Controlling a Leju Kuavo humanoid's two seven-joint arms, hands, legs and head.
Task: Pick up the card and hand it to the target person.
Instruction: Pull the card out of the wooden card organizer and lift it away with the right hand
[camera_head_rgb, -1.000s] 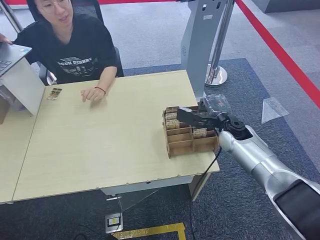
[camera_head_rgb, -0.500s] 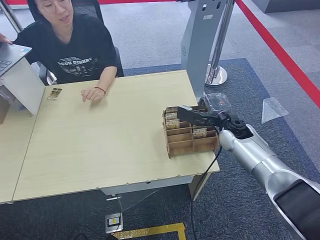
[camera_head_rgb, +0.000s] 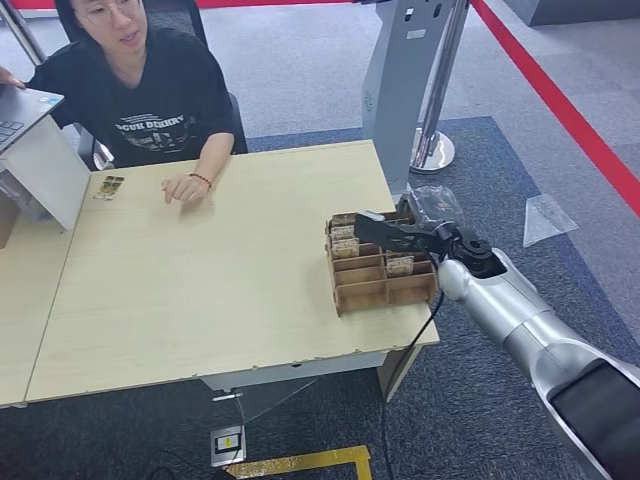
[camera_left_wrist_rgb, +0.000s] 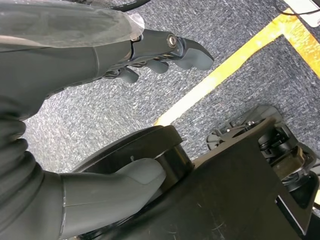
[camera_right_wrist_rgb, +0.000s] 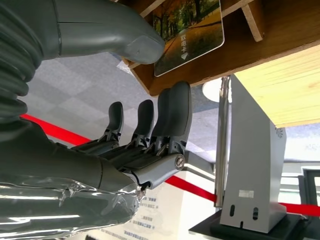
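Right hand (camera_head_rgb: 392, 232) hovering over wooden card tray (camera_head_rgb: 377, 290), fingers (camera_right_wrist_rgb: 177, 112) spread, pinching nothing; card (camera_right_wrist_rgb: 188, 35) lying between thumb and fingers, toward 12 o'clock

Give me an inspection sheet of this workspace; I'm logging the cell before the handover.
Surface: light wood table, beside a second table at its left.
Job's things: wooden card box at the table's right end, cards in its slots; seated person.
Clutter: loose card, laptop.
Robot hands: right robot hand over the box, thumb near a card; left robot hand holds nothing, above the floor.
Cables: black cable below the table edge.
Surroundings: grey stand, red barrier belt.
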